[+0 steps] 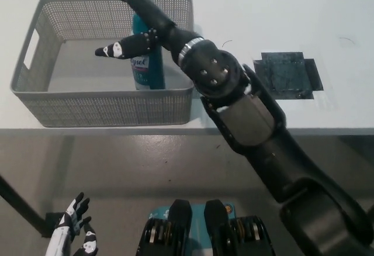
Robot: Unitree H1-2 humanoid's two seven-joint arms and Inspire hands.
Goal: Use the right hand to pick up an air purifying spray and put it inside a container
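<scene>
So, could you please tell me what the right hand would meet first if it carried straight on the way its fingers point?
Probably nothing inside: the open right hand points picture-left over the grey basket, past the spray can. The basket's far left wall would come first, though height is unclear.

Even, bright overhead light fills the scene, and the white bench (292, 10) is close to washed out. The grey basket (105, 107) throws only a soft, faint shadow along its right side. The floor below reads dimmer, with a dull sheen. Focus is sharp throughout; the black arm's glossy shell (245, 121) shows small highlights.
</scene>
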